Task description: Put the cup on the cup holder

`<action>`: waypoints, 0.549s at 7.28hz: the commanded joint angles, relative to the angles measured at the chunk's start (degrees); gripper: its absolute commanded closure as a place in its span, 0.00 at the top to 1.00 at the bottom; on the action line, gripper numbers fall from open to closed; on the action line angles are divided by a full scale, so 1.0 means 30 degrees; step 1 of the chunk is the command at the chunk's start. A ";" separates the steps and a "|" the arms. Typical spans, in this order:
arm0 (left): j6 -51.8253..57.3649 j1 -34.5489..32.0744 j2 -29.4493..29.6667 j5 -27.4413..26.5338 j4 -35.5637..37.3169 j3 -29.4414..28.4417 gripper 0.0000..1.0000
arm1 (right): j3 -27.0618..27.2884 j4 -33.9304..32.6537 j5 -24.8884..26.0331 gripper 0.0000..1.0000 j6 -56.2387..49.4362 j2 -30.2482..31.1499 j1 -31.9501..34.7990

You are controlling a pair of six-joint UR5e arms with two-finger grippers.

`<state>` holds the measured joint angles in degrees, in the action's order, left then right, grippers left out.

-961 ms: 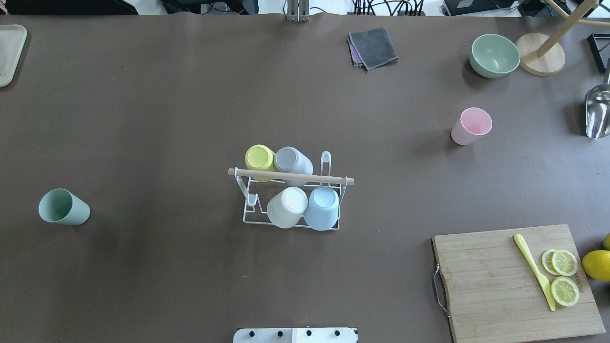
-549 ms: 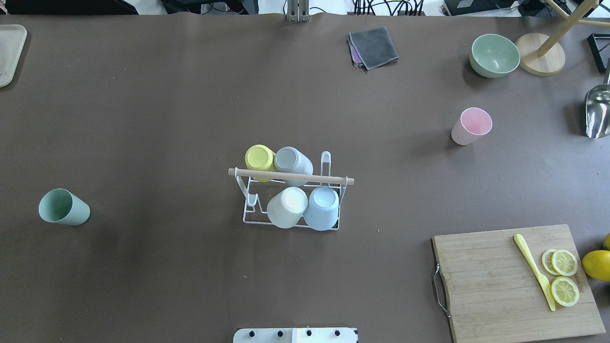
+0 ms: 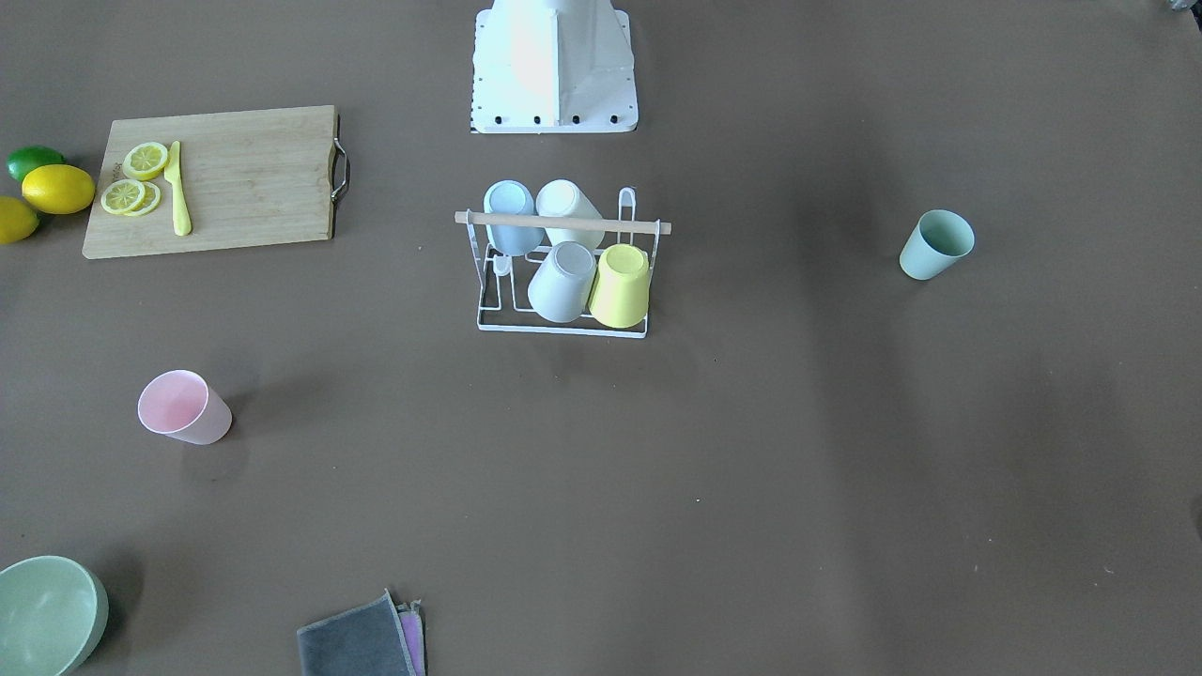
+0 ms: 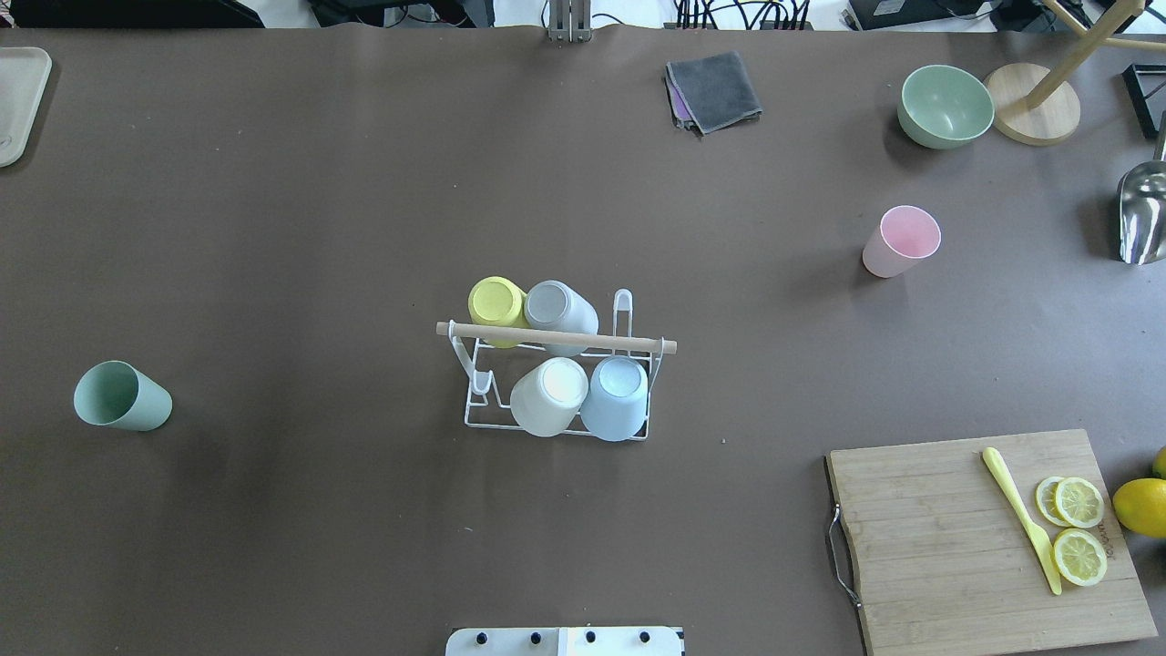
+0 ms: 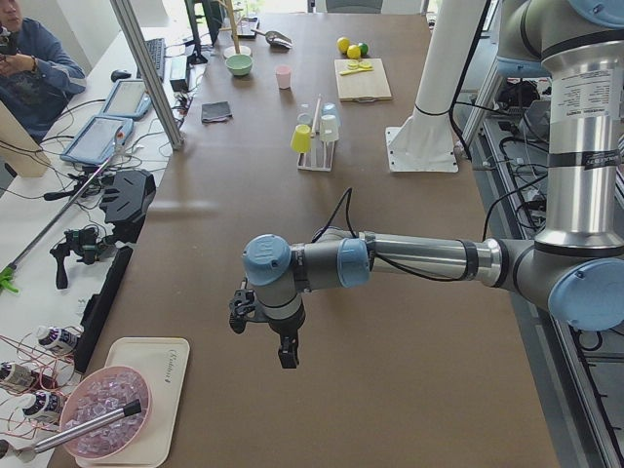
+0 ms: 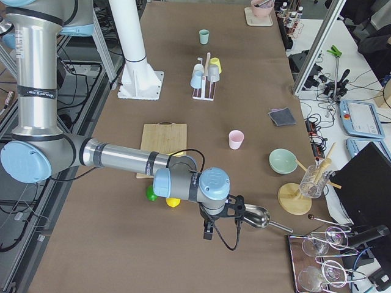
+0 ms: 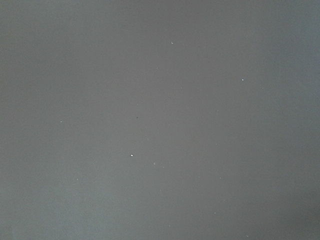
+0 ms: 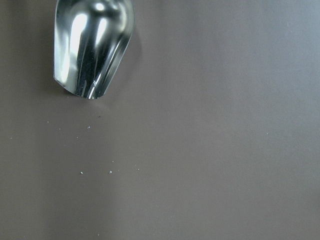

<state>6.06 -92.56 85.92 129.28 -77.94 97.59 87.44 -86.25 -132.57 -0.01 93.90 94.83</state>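
Observation:
The cup holder [image 4: 638, 343] is a white wire rack with a wooden rod, standing mid-table, also seen in the front-facing view [image 3: 648, 227]. Several cups sit upside down on its prongs. A green cup [image 4: 121, 395] stands upright far left, and a pink cup [image 4: 900, 240] stands upright at the right. Neither gripper shows in the overhead or front-facing views. My left gripper [image 5: 263, 336] hangs over the table's left end, and my right gripper [image 6: 219, 224] hangs over the right end near a metal scoop [image 8: 92, 45]. Whether either is open or shut I cannot tell.
A cutting board [image 4: 947, 538] with lemon slices and a yellow knife lies front right, with lemons beside it. A green bowl [image 4: 946, 106], a wooden stand [image 4: 1032, 114] and a grey cloth [image 4: 713, 89] sit at the back. A tray [image 4: 18, 100] lies back left.

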 commanded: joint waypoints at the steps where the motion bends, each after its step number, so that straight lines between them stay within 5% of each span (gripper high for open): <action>1: 0.0000 -0.0231 0.0012 0.0324 -0.0180 -0.0333 0.98 | 0.0004 0.0010 0.0099 1.00 -0.0024 -0.0040 0.0000; 4: -0.0029 -0.0173 0.0071 0.0530 -0.0355 -0.0366 0.98 | 0.0180 0.0010 0.0070 1.00 0.0005 -0.0070 0.0029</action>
<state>6.04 -93.09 86.04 130.76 -78.66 96.13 87.79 -86.22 -132.31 -0.07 93.72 94.86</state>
